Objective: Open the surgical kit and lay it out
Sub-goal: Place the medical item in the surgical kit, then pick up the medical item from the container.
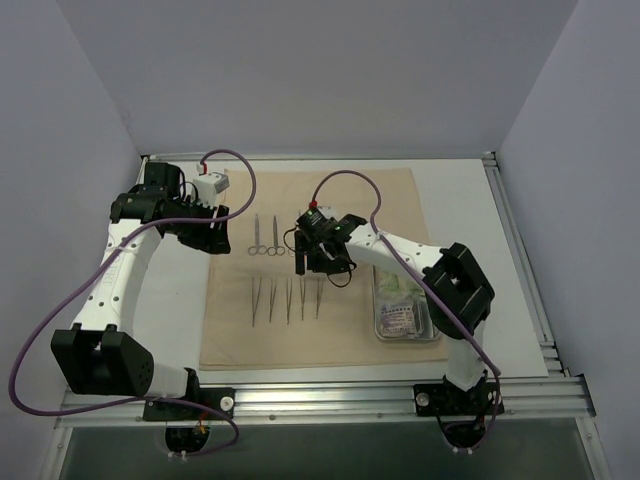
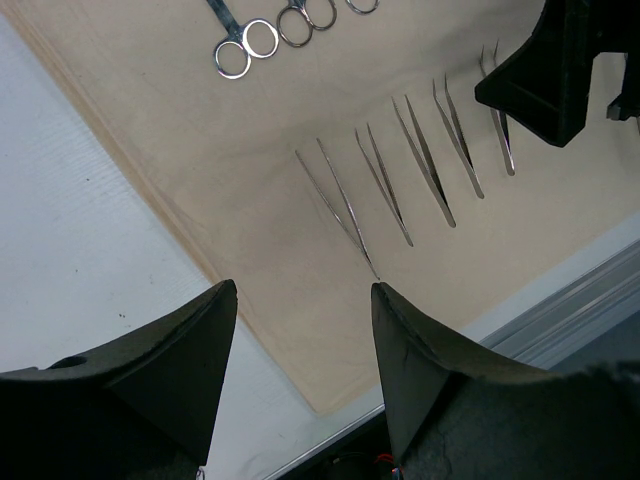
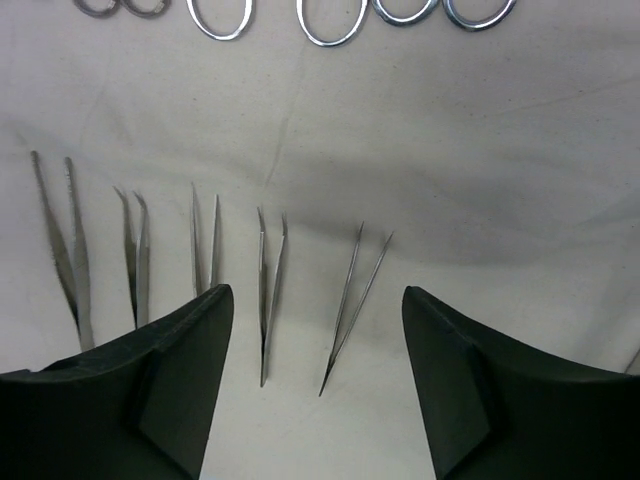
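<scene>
Surgical kit [image 1: 300, 330] lies opened on the tabletop [image 1: 460, 200], with its beige cloth [image 1: 340, 200] spread flat beneath both arms. The right tool [image 3: 315, 330], fingers apart and empty, hovers directly above a row of five tweezers [image 1: 288, 300]. These are evenly spaced, likely so each can be picked up singly. Several ring-handled clamps [image 1: 262, 249] lie just beyond them. The steel tray [image 1: 405, 340], holding pale packets [image 1: 400, 318], sits behind that tool's wrist. The left tool [image 2: 300, 300], also apart and empty, hangs over the cloth's edge, apparently keeping clear.
</scene>
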{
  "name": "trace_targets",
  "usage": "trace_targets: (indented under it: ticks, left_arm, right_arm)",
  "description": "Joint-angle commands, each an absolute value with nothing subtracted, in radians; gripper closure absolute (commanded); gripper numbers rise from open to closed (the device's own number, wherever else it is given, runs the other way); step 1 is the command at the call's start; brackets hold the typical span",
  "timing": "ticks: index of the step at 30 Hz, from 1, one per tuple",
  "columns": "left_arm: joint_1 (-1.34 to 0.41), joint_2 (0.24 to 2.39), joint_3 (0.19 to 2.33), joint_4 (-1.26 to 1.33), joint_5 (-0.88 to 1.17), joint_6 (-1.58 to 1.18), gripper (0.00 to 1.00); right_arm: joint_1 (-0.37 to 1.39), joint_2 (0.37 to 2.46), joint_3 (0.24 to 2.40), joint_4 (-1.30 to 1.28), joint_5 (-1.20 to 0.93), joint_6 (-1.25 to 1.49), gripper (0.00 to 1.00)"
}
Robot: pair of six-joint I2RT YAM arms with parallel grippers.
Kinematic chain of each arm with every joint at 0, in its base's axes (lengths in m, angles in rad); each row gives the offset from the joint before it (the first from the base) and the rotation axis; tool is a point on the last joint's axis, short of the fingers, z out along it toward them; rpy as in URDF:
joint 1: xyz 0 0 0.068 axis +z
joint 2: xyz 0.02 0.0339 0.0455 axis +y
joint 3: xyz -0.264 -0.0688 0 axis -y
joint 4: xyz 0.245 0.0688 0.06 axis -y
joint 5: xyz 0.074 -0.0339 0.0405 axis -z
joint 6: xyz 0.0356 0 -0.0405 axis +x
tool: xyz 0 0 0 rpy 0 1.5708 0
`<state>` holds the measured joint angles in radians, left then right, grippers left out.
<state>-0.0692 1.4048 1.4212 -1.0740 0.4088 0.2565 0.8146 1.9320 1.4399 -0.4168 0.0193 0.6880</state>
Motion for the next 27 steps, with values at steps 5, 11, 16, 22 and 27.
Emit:
trace_targets:
  ticks: [5, 11, 16, 22, 27]
  left_arm:
    - [-0.067, 1.410, 1.451, -1.080, 0.426, 0.270, 0.35]
    - [-0.067, 1.405, 1.450, -1.078, 0.419, 0.268, 0.35]
    - [-0.067, 1.402, 1.454, -1.078, 0.414, 0.267, 0.35]
    - [-0.068, 1.399, 1.447, -1.075, 0.414, 0.264, 0.35]
    - [-0.066, 1.402, 1.443, -1.072, 0.417, 0.265, 0.35]
  right_arm:
    - [0.827, 1.793, 1.496, -0.463, 0.058, 0.672, 0.26]
    - [0.824, 1.723, 1.499, -0.442, 0.052, 0.650, 0.24]
    - [0.750, 1.646, 1.476, -0.498, 0.104, 0.655, 0.30]
    - [0.547, 1.493, 1.292, -0.618, 0.210, 0.693, 0.43]
    - [0.425, 1.418, 1.090, -0.624, 0.221, 0.703, 0.51]
